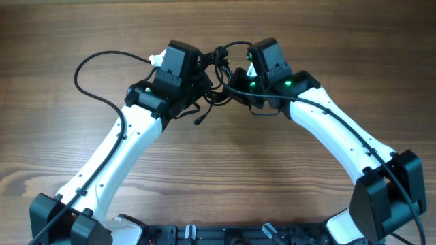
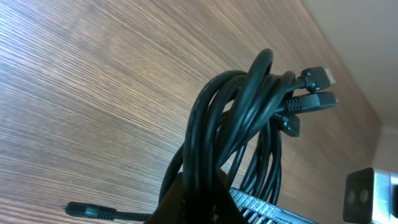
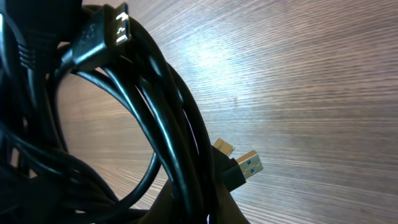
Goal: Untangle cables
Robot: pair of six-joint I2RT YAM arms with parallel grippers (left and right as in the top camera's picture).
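Observation:
A tangled bundle of thin black cables (image 1: 216, 71) hangs between my two grippers above the wooden table. My left gripper (image 1: 197, 71) is shut on several strands of the cables (image 2: 239, 118); plug connectors (image 2: 314, 93) stick out at the top right of the left wrist view, and a barrel plug (image 2: 84, 210) lies by the table. My right gripper (image 1: 238, 78) is shut on the cables (image 3: 168, 124) too; a black USB plug (image 3: 247, 165) sticks out beside its fingers and another plug (image 3: 106, 34) sits at the top left.
A long loop of black cord (image 1: 95, 75) runs over the wooden table (image 1: 225, 163) at the left, from the left arm. A loose plug end (image 1: 199, 121) dangles below the bundle. The arm bases stand at the front edge.

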